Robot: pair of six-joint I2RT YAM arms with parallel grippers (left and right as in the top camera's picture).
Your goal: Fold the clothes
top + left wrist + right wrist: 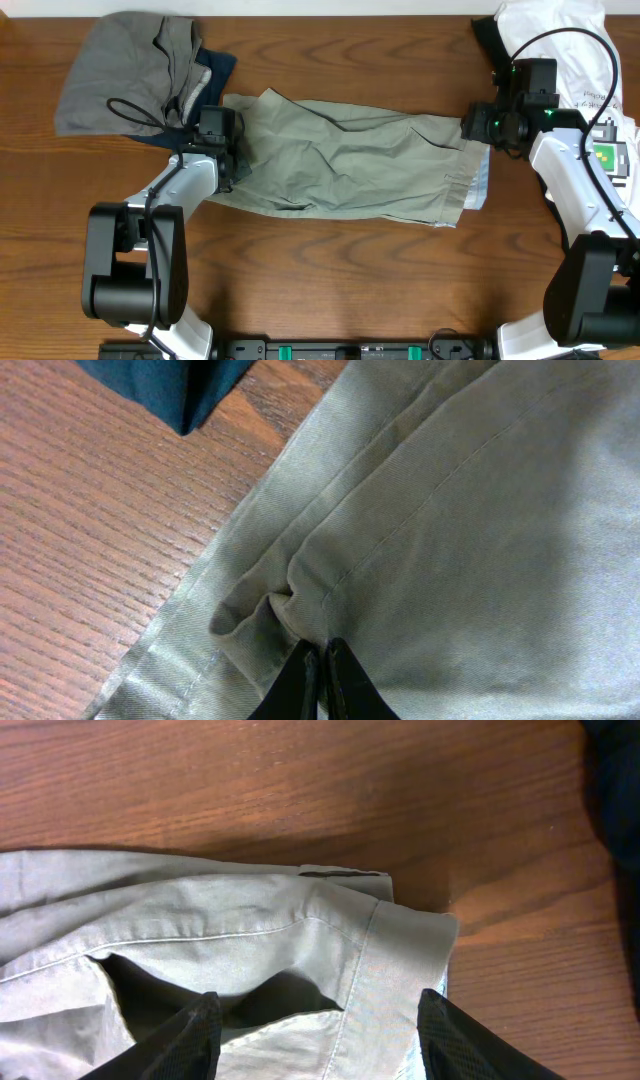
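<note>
Built in white and black throughout. Left arm [188,183]: white shell on the long link, bulky black joint housings at the base [125,265], black wrist block, thin black left cable [130,112] looping out beside it. Right arm [572,165]: same white shell and black housings, black right cable [560,35] arching over the wrist, small green lights [515,70] glowing there. Left claw [322,680]: two slim matte black fingers with wedge tips. Right claw [320,1030]: broad black fingers [455,1040] with a fine dotted, mesh-like surface.
</note>
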